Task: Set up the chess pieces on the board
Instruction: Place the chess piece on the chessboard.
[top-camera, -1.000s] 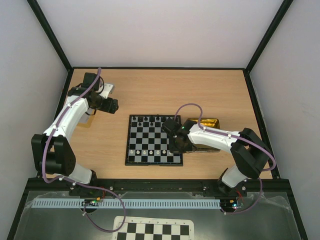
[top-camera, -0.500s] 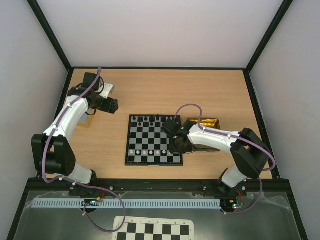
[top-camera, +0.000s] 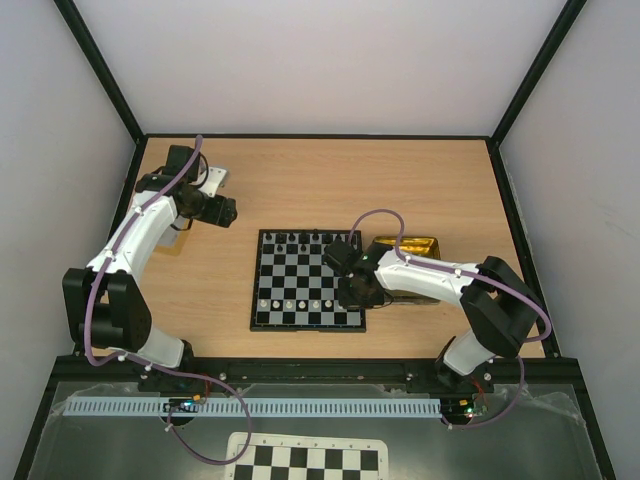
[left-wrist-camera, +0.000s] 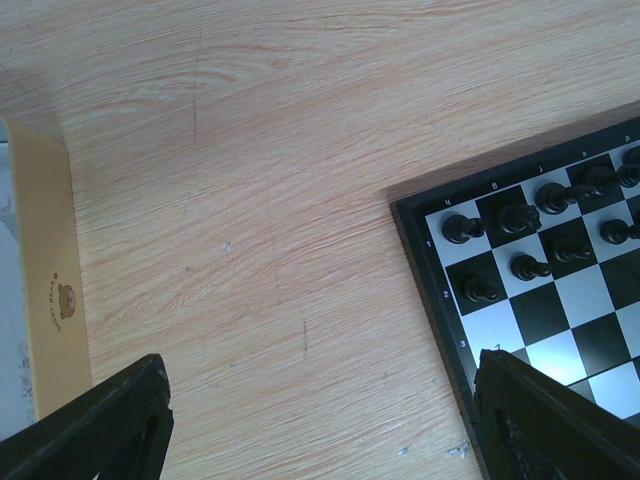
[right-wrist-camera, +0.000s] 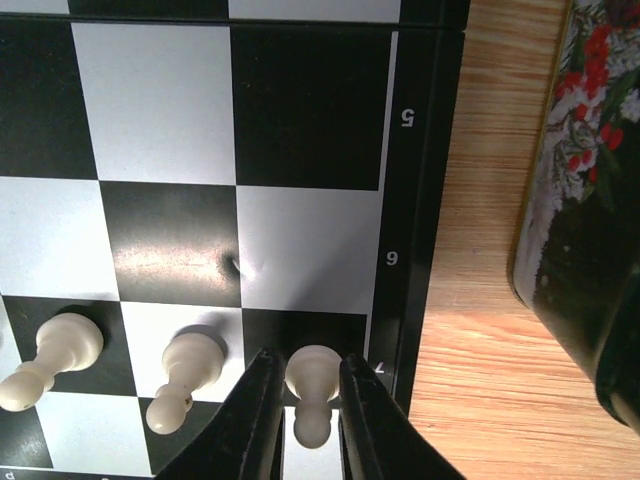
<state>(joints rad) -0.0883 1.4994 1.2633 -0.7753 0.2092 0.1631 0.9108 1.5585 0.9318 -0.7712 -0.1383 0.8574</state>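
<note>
Light brown wood makes up the table (top-camera: 300, 180), and white walls stand all round it. The board (top-camera: 300, 270) lies flat near the middle of the top view. Little black pieces (top-camera: 295, 238) stand along its upper edge. A few white pieces (top-camera: 288, 302) stand in a row near its lower edge.

The right gripper (right-wrist-camera: 308, 358) is down low at the lower right corner of the board. In the right wrist view its two dark fingers (right-wrist-camera: 255, 420) come up from the bottom of the frame. One is on each side of a white pawn (right-wrist-camera: 312, 385). The pawn stands upright on a dark square right by the board's black frame, next to the number 7. The fingers are so close to its head that I cannot tell if they pinch it or just sit beside it. Two more white pawns (right-wrist-camera: 185, 372) stand to its left in the same row, clear of the fingers.

A gold tin (top-camera: 410, 245) sits on the table just beside the board's right edge. The right wrist view shows its side, with red berries on it.

The left gripper (left-wrist-camera: 320, 362) is at the upper left of the top view, well apart from the board. In the left wrist view it hangs over bare wood. Its fingers show in the two lower corners, far apart, with nothing between them. A corner of the board with black pieces fills the right side of that view. A yellow box (left-wrist-camera: 45, 280) with a tiny bear on it runs down the left edge.

A checker sheet (top-camera: 305, 462) lies at the very bottom of the top view.
</note>
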